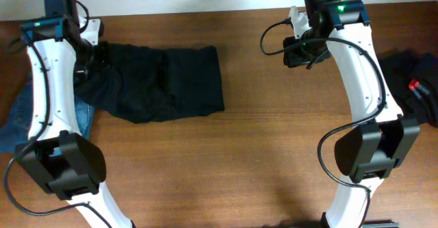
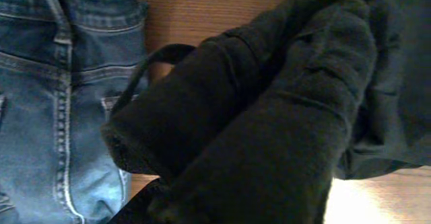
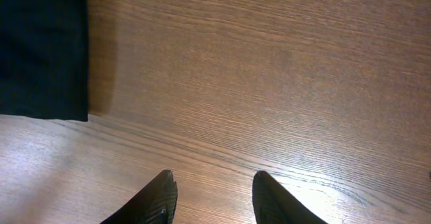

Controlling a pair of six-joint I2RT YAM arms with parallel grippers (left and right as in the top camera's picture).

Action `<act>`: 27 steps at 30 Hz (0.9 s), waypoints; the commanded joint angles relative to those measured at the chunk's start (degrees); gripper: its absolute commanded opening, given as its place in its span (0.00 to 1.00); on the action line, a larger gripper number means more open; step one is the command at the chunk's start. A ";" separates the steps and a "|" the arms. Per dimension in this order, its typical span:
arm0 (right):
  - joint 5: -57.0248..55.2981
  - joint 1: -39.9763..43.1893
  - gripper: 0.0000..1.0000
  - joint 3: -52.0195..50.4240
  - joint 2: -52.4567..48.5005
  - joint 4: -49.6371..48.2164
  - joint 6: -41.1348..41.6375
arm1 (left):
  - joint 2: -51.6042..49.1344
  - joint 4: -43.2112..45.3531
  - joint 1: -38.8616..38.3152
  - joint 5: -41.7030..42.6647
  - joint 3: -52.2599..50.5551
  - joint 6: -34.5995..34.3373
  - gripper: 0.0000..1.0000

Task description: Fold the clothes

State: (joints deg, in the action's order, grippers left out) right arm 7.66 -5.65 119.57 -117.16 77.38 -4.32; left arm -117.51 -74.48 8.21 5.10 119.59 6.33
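Black trousers (image 1: 164, 84) are held up at their left end, with the rest lying on the left part of the wooden surface (image 1: 274, 153). Who has them? asks Ana.

Ben: The left end effector (image 1: 87, 55) does. It is squeezed almost all the way closed, and a bunch of cloth at the left end of the trousers looks pinched in it. Up close you see only thick, lumpy cloth, with blue jeans (image 2: 40, 116) just beside it.

Ana: And the other one?

Ben: The right end effector (image 3: 212, 200) hangs over bare wood, to the right of the trousers. Its two fingers are partly apart and nothing is between them.

Ana: So how do we make a good fold?

Ben: I think the pinched end should now go across, slow and straight, so edge lands on edge. The cloth is soft and floppy, so a fast pull would drag the whole bundle. The free arm could press the trousers down.

Ana: What could go wrong?

Ben: The jeans might get caught and come along. The other black garment (image 1: 419, 77), with its red label (image 1: 413, 85), lies well apart at the right edge.
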 commanded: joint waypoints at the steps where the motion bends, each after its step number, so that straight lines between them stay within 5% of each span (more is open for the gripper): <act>1: 1.20 -1.57 0.42 0.22 0.92 0.00 0.31 | 2.47 1.07 -3.48 1.05 1.55 -1.62 0.00; 14: 1.20 -5.27 0.42 -0.79 0.44 0.11 0.35 | 0.79 6.14 -13.60 1.07 1.53 -12.24 0.01; 27: -0.59 -5.49 0.41 -1.07 -2.38 -1.57 3.34 | -0.46 14.51 -21.97 1.03 1.53 -12.79 0.05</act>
State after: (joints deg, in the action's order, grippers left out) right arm 7.81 -10.87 119.02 -117.60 76.23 -1.72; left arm -117.64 -61.47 -12.88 4.47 119.59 -5.06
